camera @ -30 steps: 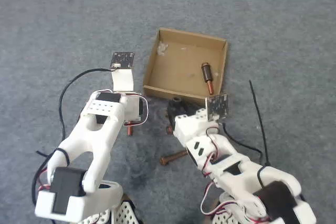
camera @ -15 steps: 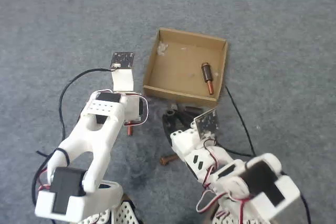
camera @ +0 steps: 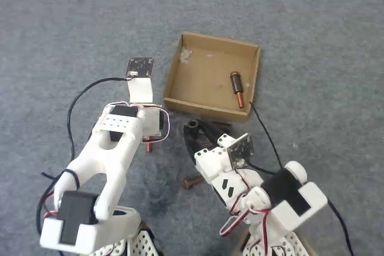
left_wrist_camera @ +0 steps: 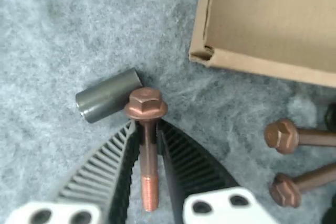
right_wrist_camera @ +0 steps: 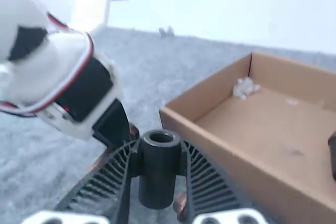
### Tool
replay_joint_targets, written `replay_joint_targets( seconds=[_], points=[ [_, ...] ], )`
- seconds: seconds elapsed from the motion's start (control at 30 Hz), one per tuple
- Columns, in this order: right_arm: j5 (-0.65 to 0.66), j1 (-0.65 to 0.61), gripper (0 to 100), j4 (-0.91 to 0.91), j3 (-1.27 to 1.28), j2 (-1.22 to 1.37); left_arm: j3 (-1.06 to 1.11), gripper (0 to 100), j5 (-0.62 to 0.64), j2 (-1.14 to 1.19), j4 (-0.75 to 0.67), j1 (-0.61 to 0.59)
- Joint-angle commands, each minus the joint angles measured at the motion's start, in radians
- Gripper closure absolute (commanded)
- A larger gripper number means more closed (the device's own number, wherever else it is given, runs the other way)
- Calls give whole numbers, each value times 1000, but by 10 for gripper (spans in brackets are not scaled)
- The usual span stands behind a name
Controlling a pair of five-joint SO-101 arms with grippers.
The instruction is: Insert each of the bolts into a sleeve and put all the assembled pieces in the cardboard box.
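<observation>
My left gripper [left_wrist_camera: 147, 127] is shut on a copper bolt [left_wrist_camera: 147, 145], held just above the carpet with its hex head forward. A grey sleeve [left_wrist_camera: 107, 95] lies on the carpet right by that head. In the high view the left gripper [camera: 150, 139] is left of the cardboard box [camera: 204, 109]. My right gripper [right_wrist_camera: 158, 153] is shut on a black sleeve [right_wrist_camera: 157, 174], held upright with its bore facing up, just in front of the box wall [right_wrist_camera: 220, 140]; the right gripper [camera: 193, 129] faces the left one. One assembled piece [camera: 237, 88] lies in the box.
Two loose copper bolts [left_wrist_camera: 283, 136] [left_wrist_camera: 286, 191] lie on the grey carpet between the arms; one bolt [camera: 192, 181] pokes out beside the right arm. The left arm's white body [right_wrist_camera: 52, 77] is close beside the right gripper. Cables trail by both bases.
The right arm has folded back and its elbow swung to the left; its gripper, still holding the black sleeve, has shifted slightly left and up. The left arm has stayed put.
</observation>
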Motion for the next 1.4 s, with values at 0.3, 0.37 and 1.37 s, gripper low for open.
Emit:
replay_joint_targets(
  seconds=[0.3,0.37,1.37],
  points=[
    [17,65,992,-278,-135,311,-33,988,-11,-49,-25,5],
    [17,70,992,-278,-144,315,-45,988,-11,-58,-25,5],
    [18,64,992,-274,-146,325,165,988,-9,-548,-437,221]
  ],
)
